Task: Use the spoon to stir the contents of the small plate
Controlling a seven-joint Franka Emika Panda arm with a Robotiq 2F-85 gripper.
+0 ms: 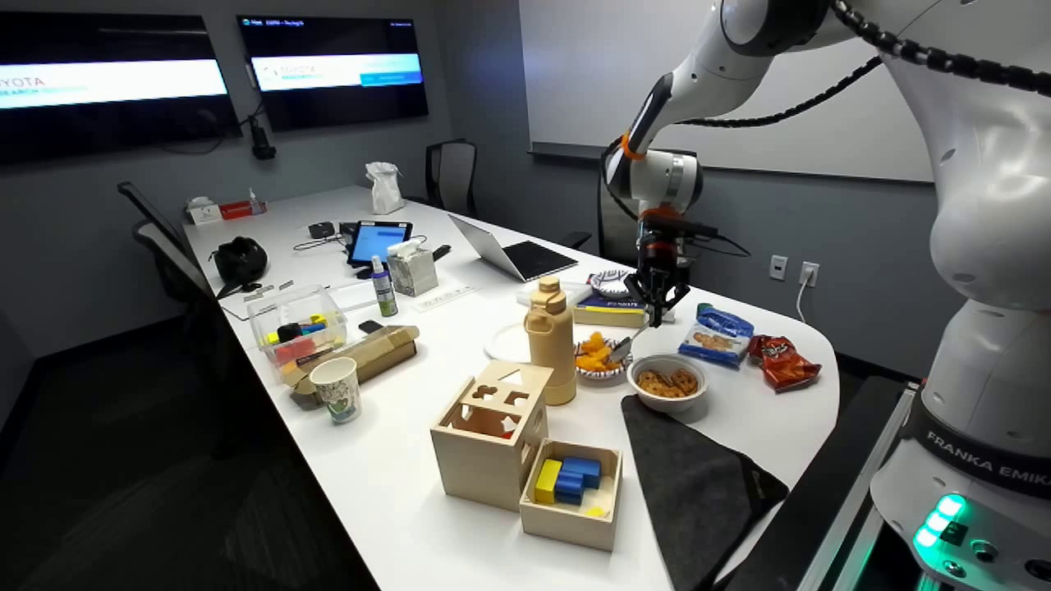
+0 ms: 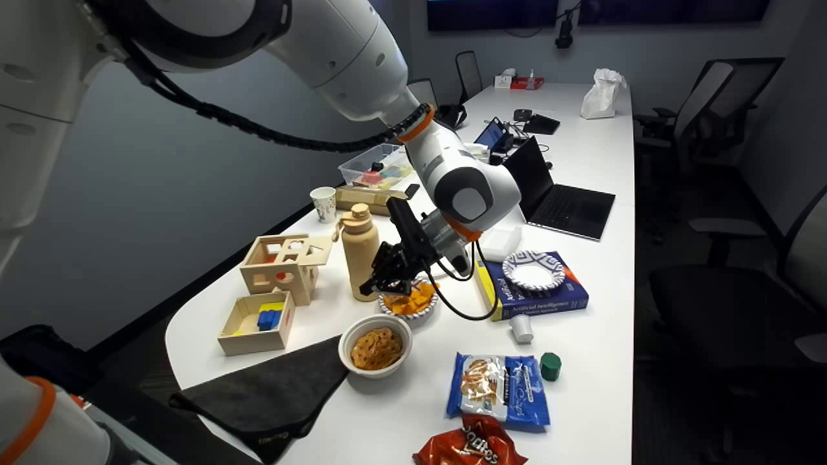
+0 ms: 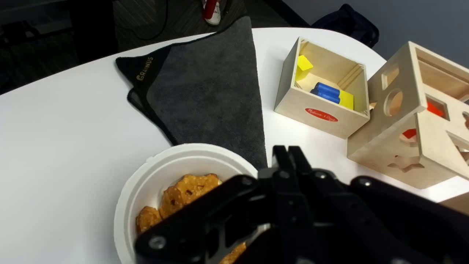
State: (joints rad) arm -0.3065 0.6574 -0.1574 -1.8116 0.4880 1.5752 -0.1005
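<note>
The small plate [image 1: 603, 374], with a pale patterned rim, holds orange food pieces [image 1: 591, 349] and stands between the tan bottle and a white bowl. A metal spoon [image 1: 621, 350] slants down into the plate's edge, its head against the food. Its handle leads up to my gripper [image 1: 655, 320], which appears shut on it. In an exterior view the gripper [image 2: 369, 288] covers part of the plate [image 2: 411, 316] and hides the spoon. In the wrist view the gripper [image 3: 288, 147] has its fingertips almost together; neither the spoon nor the small plate can be made out there.
The white bowl [image 2: 344, 349] of brown crisps stands close beside the plate. A tall tan bottle [image 1: 550, 345] rises behind it. Around lie a grey cloth [image 3: 216, 84], a wooden box [image 3: 311, 117], snack packets [image 2: 497, 391], and a book [image 2: 555, 300] bearing a patterned dish [image 2: 533, 271].
</note>
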